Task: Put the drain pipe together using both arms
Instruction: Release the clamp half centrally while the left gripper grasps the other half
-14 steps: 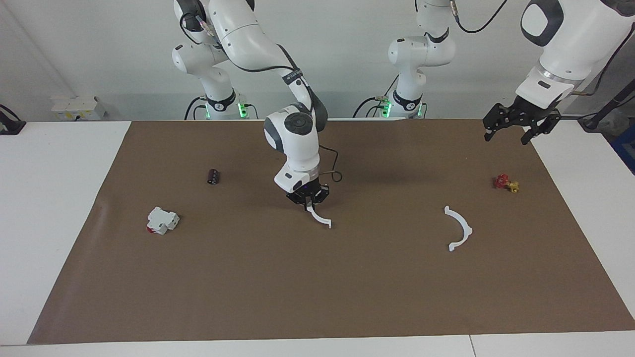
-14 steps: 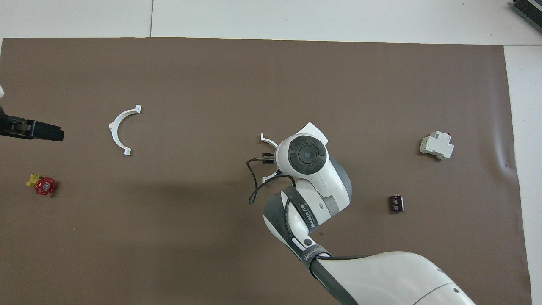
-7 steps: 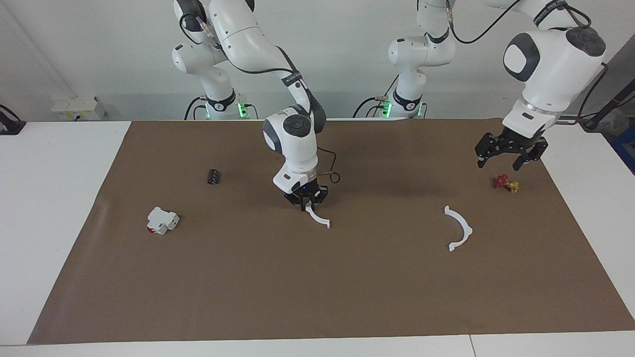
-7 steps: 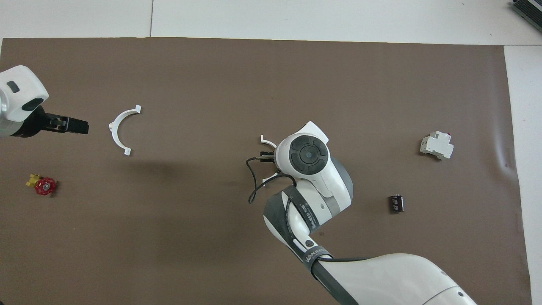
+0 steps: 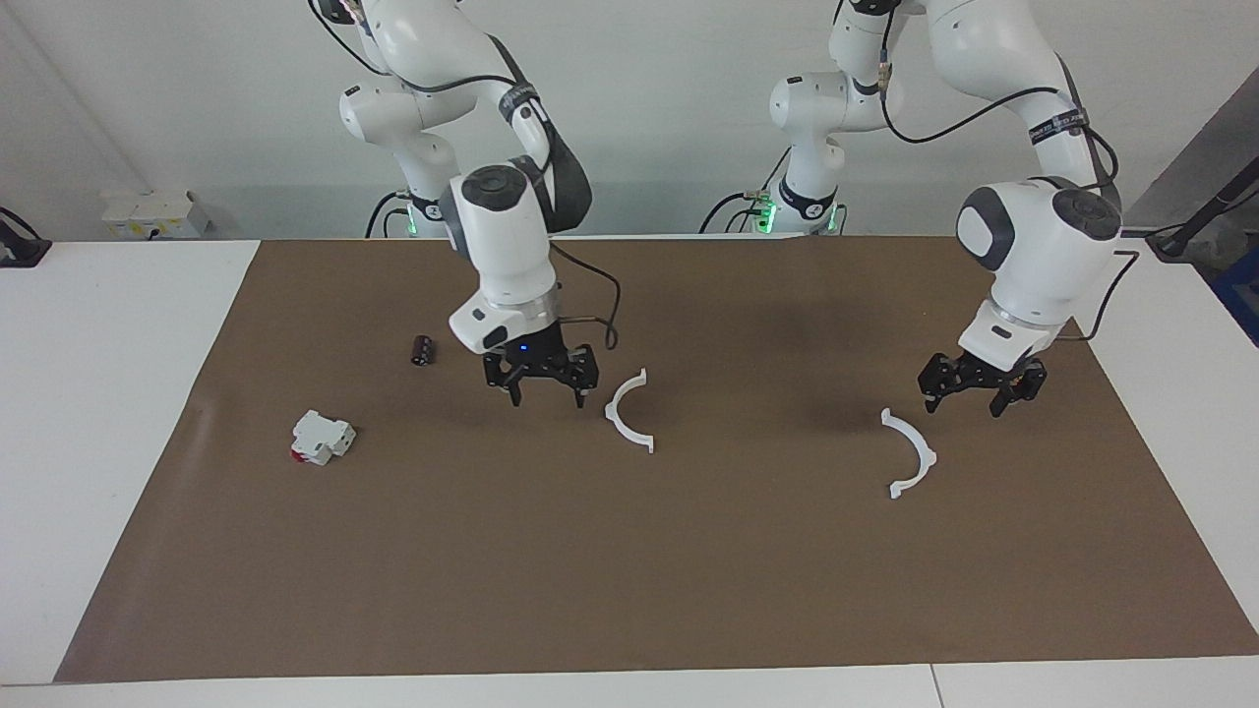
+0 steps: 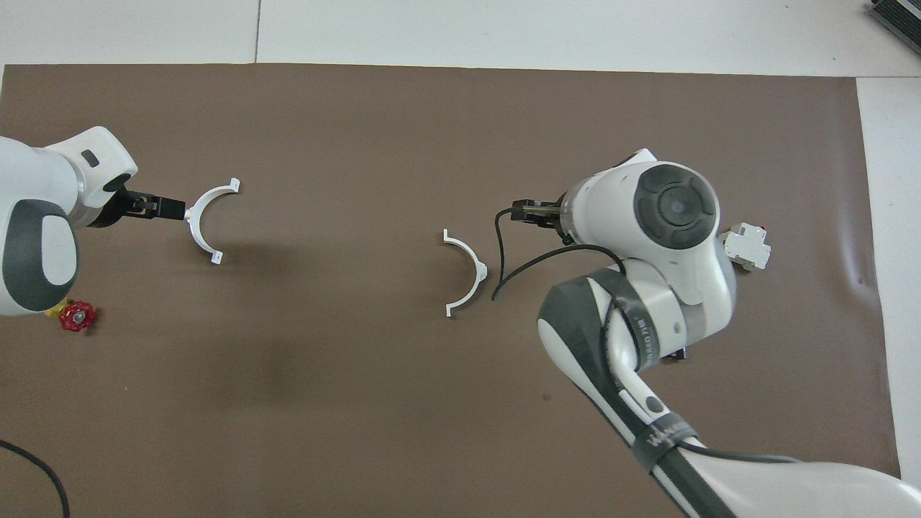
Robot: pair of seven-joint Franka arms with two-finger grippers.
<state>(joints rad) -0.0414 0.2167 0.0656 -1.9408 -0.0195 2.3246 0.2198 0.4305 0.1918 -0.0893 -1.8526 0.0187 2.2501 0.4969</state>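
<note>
Between the two white arcs the brown tabletop (image 5: 748, 551) lies bare, a wide lane for a claw to cross. The middle arc (image 5: 627, 411) has the right claw (image 5: 540, 382), fingers spread, hanging just beside it toward the right arm's end; near that claw lie a small black cylinder (image 5: 422, 350) and a white-and-red box (image 5: 322, 438). The other arc (image 5: 910, 453) has the left claw (image 5: 981, 385), fingers apart, low beside it. A red valve (image 6: 75, 316) sits under that arm.

Two white half-ring arcs (image 5: 629, 413) (image 5: 912, 452), one white-and-red box (image 5: 322, 437), one black cylinder (image 5: 422, 349), one red valve (image 6: 75, 315)
</note>
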